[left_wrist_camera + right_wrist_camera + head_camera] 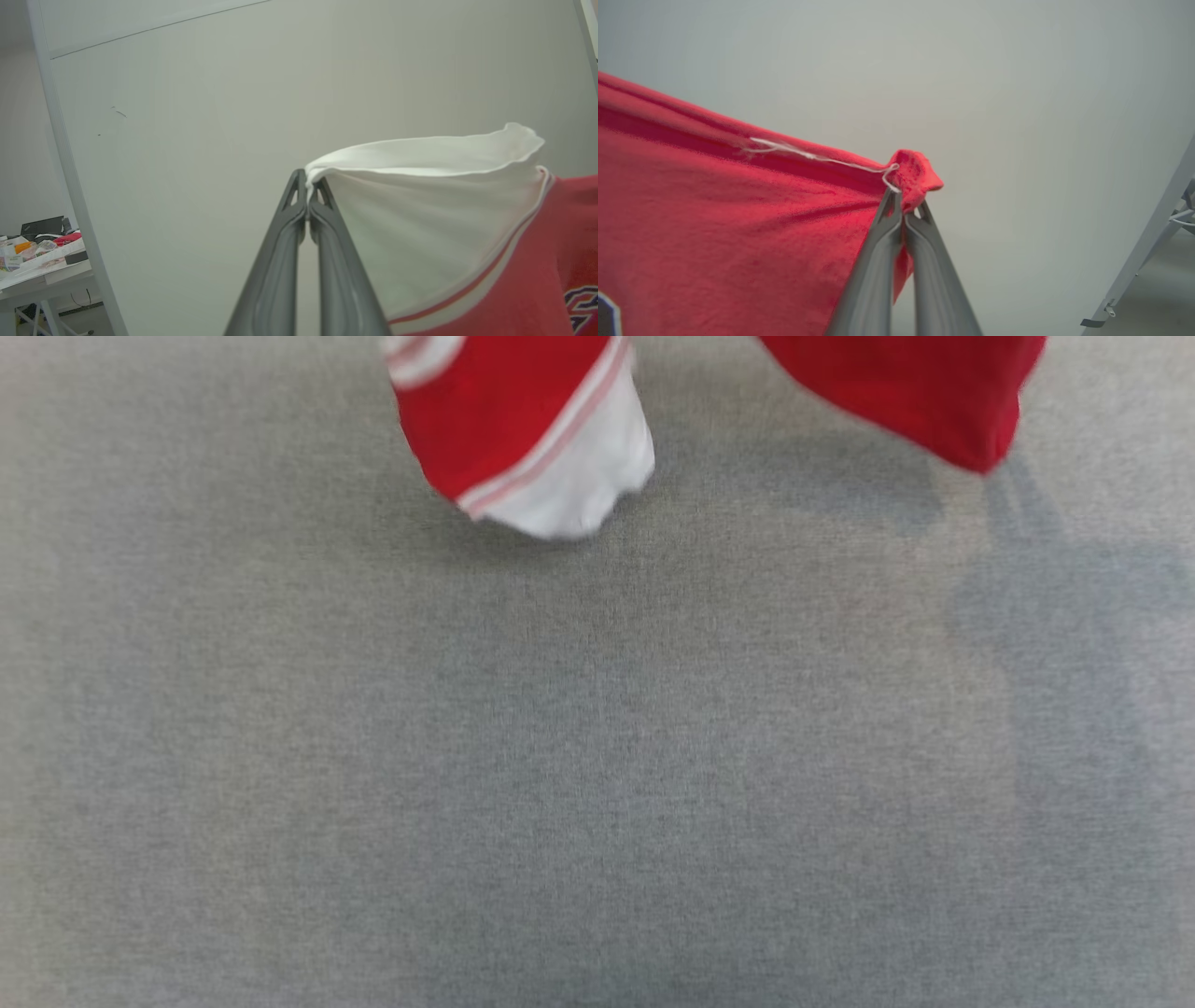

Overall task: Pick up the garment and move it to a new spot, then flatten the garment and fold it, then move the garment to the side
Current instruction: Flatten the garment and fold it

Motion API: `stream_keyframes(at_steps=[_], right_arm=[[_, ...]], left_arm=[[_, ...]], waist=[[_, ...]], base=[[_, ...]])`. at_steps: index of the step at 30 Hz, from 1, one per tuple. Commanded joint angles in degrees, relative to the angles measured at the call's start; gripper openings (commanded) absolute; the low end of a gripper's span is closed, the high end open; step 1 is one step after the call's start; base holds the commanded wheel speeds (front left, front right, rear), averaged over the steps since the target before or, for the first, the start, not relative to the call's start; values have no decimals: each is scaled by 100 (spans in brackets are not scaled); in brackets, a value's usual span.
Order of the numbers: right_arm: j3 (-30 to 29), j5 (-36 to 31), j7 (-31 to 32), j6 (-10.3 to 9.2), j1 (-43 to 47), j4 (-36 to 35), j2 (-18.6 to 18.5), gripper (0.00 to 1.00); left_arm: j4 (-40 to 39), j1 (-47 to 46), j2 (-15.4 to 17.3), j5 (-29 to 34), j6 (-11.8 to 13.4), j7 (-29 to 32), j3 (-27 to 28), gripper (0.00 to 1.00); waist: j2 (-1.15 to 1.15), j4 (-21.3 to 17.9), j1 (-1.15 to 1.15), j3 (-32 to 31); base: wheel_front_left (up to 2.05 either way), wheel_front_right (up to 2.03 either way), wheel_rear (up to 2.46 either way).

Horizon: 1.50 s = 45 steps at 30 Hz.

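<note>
The garment (504,420) is a red jersey with white sleeves and stripe trim, held up in the air; its lower parts hang into the top of the head view, a white sleeve end (579,476) on the left and a red corner (943,401) on the right. In the left wrist view my left gripper (307,184) is shut on the edge of the white sleeve (420,210), with red cloth (551,261) beyond it. In the right wrist view my right gripper (903,203) is shut on a bunched red corner of the garment (738,210), where a loose white thread (808,154) runs along the hem.
A grey fabric-covered table (597,756) spreads below the hanging cloth, with shadows at the right. A pale wall (233,93) stands ahead of both wrists. A cluttered desk (42,266) sits far left in the left wrist view, and a grey frame leg (1148,261) at the right wrist view's edge.
</note>
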Motion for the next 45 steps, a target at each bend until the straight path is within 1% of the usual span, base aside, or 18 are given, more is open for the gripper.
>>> stream_keyframes(at_steps=[1,4,7,8,9,11,15,18,20,23,25,27,31,38,43,44,45], right_arm=[[67,-101,-110,-6,-278,223,2,0],[203,-248,-392,-6,-944,805,112,0],[253,-423,-706,-6,-1547,1356,257,0],[275,-507,-844,-6,-1761,1565,312,0],[279,-637,-1125,-6,-2136,1926,430,0],[203,-767,-1384,-6,-2483,2297,555,0],[192,-1055,-1867,-6,-3034,2879,712,0],[155,-1152,-2190,-6,-3260,3228,786,0],[179,-1151,-2348,-6,-3323,3434,855,0],[370,-1118,-2558,-6,-3261,3641,880,0],[433,-982,-2653,-6,-3149,3755,897,0],[432,-717,-2710,-6,-3010,3828,940,0],[765,-412,-2871,-6,-2510,3758,833,0],[1418,228,-3060,-6,-1259,3405,599,0],[2025,616,-3050,-6,-249,3050,390,0],[2369,897,-3005,-6,394,2876,265,0],[2470,988,-2992,-6,583,2826,232,0]], left_arm=[[237,-391,57,126,-76,-82,-23,0],[908,-1188,24,354,-231,-289,-198,0],[1584,-1908,-35,532,-326,-571,-327,0],[1834,-2165,-75,589,-348,-718,-360,0],[2218,-2610,-162,645,-399,-1074,-412,0],[2625,-3006,-268,611,-425,-1425,-379,0],[3359,-3539,-388,734,-445,-2037,-434,0],[3786,-3672,-481,739,-464,-2352,-470,0],[3954,-3601,-551,686,-483,-2488,-485,0],[4035,-3302,-640,597,-511,-2580,-549,0],[3998,-2988,-699,500,-522,-2599,-544,0],[3778,-2598,-780,405,-527,-2603,-448,0],[3277,-1590,-980,305,-533,-2606,-226,0],[2571,324,-1399,265,-537,-2607,-63,0],[2404,1637,-1523,177,-538,-2607,-331,0],[2462,2389,-1540,67,-538,-2607,-443,0],[2488,2597,-1536,38,-538,-2607,-476,0]], waist=[[0,-8,-1,887],[0,-56,-1,1209],[0,-97,-1,1473],[0,-108,-1,1555],[0,-125,-1,1691],[0,-129,-1,1802],[0,-70,-1,1968],[0,2,-1,2052],[0,43,-1,2096],[0,121,-1,2128],[0,170,-1,2117],[0,231,-1,2082],[0,332,-1,1930],[0,468,-1,1398],[0,537,-1,944],[0,575,-1,631],[0,587,-1,532]], base=[[0,0,0],[0,0,0],[0,0,0],[0,0,0],[0,0,0],[0,0,0],[0,0,0],[0,0,0],[0,0,0],[0,0,0],[0,0,0],[0,0,0],[0,0,0],[0,0,0],[0,0,0],[0,0,0],[0,0,0]])
